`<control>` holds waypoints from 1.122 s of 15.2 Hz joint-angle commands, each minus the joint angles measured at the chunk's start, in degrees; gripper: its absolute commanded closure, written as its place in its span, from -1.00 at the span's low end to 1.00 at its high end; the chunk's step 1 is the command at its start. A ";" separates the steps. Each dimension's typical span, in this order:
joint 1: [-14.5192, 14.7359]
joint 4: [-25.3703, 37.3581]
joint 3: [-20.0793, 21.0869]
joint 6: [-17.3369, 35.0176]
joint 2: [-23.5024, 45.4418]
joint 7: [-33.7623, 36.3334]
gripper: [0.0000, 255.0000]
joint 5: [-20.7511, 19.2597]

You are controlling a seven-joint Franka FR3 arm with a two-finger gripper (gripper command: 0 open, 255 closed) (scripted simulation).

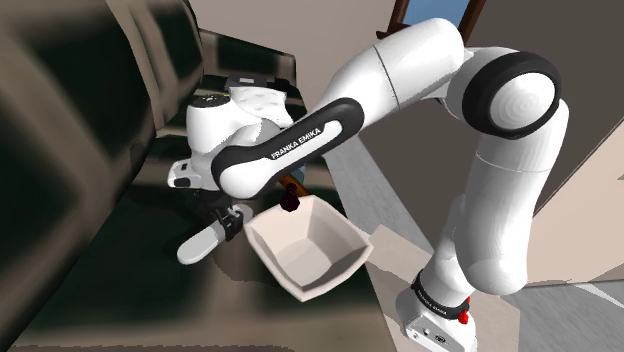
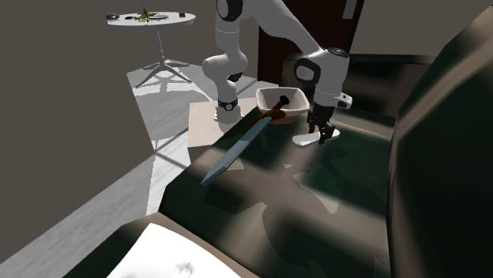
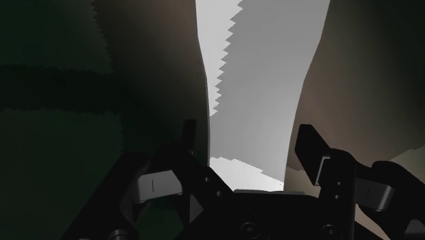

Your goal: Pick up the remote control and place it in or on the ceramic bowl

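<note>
The hand (image 3: 248,136) is spread wide and holds nothing. Its two black fingers (image 3: 189,140) stand on either side of one end of the remote control (image 3: 259,68). In the wrist view a thin dark gap shows beside one finger, and the other finger sits right at the remote's edge. The remote is a plain light grey bar lying flat on the dark sofa seat (image 2: 316,189), with its free end running out from under the hand.

There is one remote, one bowl and one sword. The bowl (image 1: 335,265) is white with squared corners. It sits on the same seat near the remote, between the remote and the robot's base. The sword (image 2: 237,148) has its brown hilt at the bowl's rim and its grey blade stretching away across the seat.

The white arm (image 1: 400,80) rises from its base, bends sharply at the elbow and reaches over the bowl. Its wrist is turned down, so the hand points at the seat.
</note>
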 commanded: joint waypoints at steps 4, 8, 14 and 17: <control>-0.13 1.39 0.21 -3.27 -1.97 -0.46 1.00 0.69; -0.22 2.76 0.33 -6.03 -3.41 -0.83 1.00 1.20; -0.33 5.20 0.45 -10.25 -5.25 -1.30 1.00 1.83; -0.36 6.60 0.49 -12.39 -6.02 -1.50 1.00 2.08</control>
